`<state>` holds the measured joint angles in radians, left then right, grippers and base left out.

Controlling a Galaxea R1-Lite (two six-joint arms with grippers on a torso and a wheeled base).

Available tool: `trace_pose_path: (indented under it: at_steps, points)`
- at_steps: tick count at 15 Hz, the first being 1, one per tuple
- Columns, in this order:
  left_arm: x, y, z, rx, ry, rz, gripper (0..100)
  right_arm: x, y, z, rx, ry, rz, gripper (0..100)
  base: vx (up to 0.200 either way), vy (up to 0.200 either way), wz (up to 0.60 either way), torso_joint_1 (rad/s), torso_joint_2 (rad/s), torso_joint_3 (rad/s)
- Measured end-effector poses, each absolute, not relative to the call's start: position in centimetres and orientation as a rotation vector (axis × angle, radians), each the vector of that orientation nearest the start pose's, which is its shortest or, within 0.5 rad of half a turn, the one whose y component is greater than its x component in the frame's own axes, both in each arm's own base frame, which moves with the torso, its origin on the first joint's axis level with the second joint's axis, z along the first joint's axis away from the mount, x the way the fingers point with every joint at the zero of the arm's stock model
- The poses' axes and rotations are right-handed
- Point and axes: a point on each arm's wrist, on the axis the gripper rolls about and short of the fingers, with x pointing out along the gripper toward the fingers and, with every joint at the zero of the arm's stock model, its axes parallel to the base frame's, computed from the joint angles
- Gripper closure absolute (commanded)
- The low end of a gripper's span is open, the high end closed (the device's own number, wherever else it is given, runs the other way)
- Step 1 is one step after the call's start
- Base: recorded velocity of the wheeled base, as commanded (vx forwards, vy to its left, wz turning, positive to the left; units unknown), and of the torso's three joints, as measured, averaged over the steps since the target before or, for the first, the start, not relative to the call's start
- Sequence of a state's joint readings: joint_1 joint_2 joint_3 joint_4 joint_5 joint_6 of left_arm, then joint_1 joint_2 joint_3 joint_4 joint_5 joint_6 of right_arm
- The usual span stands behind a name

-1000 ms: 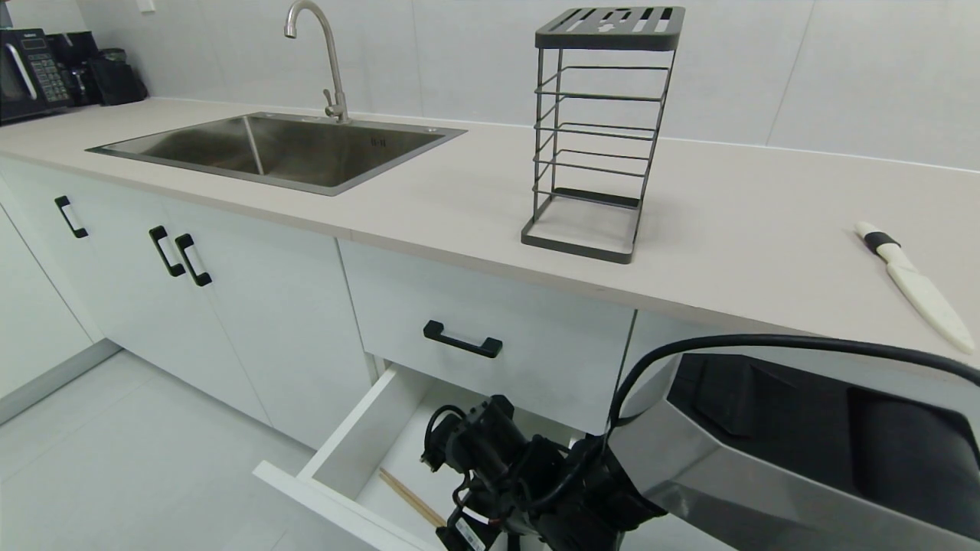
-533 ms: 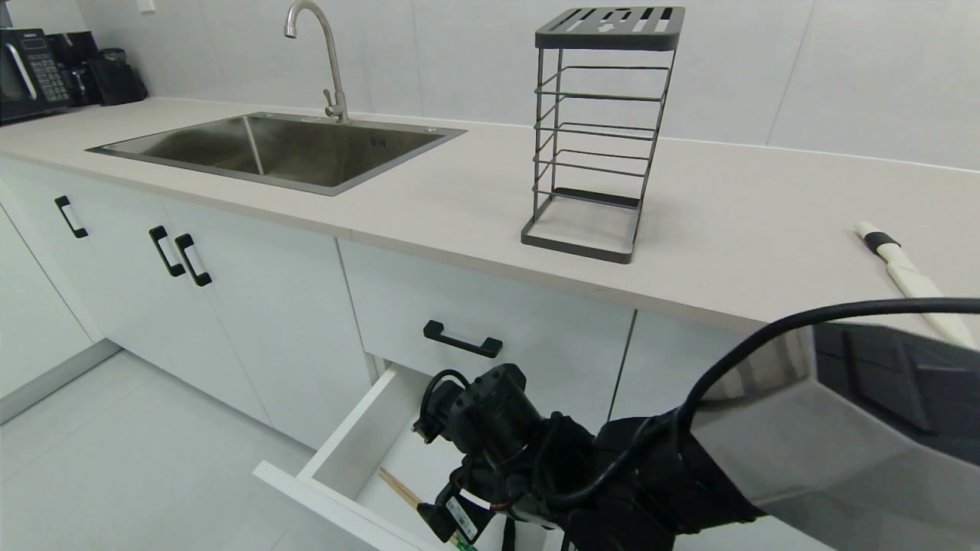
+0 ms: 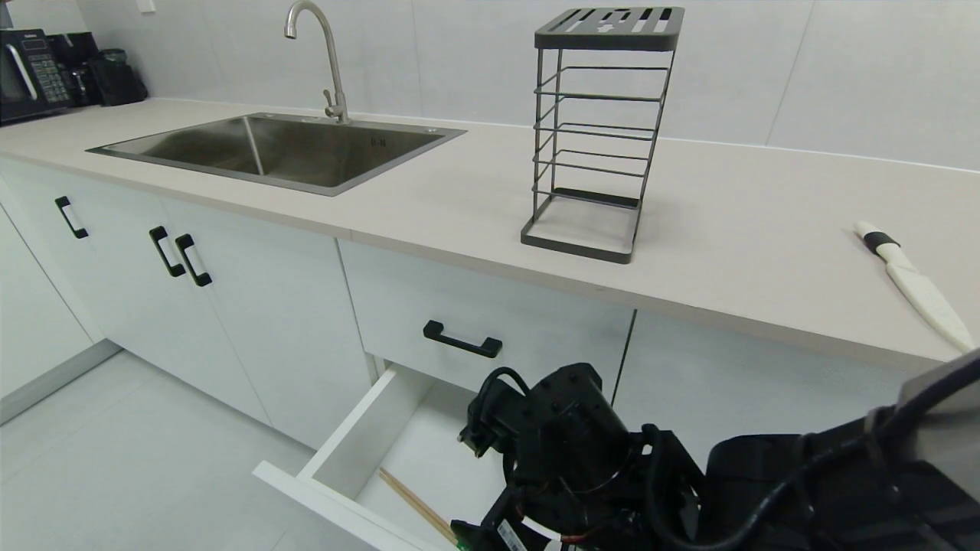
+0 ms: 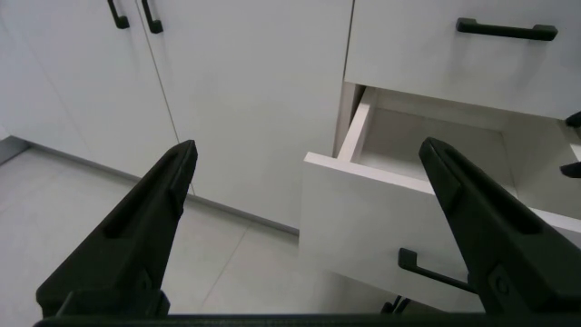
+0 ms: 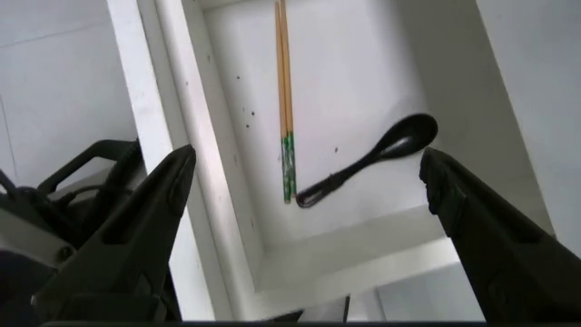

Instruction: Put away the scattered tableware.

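1. Head view: a white knife (image 3: 915, 285) lies flat on the desk (image 3: 459, 207) near its right edge. It is well apart from the wire rack (image 3: 601, 130) standing mid-desk and from the sink (image 3: 283, 149) toward the left.
2. Below the desk's front edge, the lower drawer (image 3: 360, 444) is pulled out. The upper drawer (image 3: 490, 321) is closed.
3. Right wrist view: chopsticks (image 5: 285, 100) lie side by side on the lower drawer's floor, close to one side wall. A black spoon (image 5: 372, 159) lies beside them, its handle end at their green end. Whether they touch cannot be told.
4. Right gripper (image 5: 304, 168) hangs above the open drawer, fingers spread wide, holding nothing.
5. Left gripper (image 4: 309, 150) sits low in front of the cabinets (image 4: 245, 91), facing the pulled-out drawer's front corner. Its fingers are wide apart and empty.
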<state>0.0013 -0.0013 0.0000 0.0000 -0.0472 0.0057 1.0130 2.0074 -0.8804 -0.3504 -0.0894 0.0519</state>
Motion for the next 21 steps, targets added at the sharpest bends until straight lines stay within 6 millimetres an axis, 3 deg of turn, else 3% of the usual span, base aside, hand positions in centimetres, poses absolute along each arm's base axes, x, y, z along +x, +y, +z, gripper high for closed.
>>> trace_pose_path:
  at_steps: [7,12,14,18,21]
  points:
    - [-2.3,-0.1,7.5,0.006,-0.001,-0.046,0,15.8,25.0,9.9,-0.349,0.668,0.860,0,0.000,0.000,0.00,0.000,0.00,0.000]
    - [-2.3,-0.1,7.5,0.006,-0.001,-0.046,0,12.4,19.5,10.1,-0.342,0.652,0.862,0,0.000,0.000,0.00,0.000,0.00,0.000]
    - [-2.3,-0.1,7.5,0.006,-0.001,-0.046,0,11.6,17.8,11.1,-0.315,0.611,0.860,0,0.000,0.000,0.00,0.000,0.00,0.000]
    - [-2.3,-0.1,7.5,0.006,-0.001,-0.046,0,11.3,14.5,12.0,-0.321,0.547,0.831,0,0.000,0.000,0.00,0.000,0.00,0.000]
    - [-2.3,-0.1,7.5,0.006,-0.001,-0.046,0,11.3,9.6,10.9,-0.390,0.538,0.797,0,0.000,0.000,0.00,0.000,0.00,0.000]
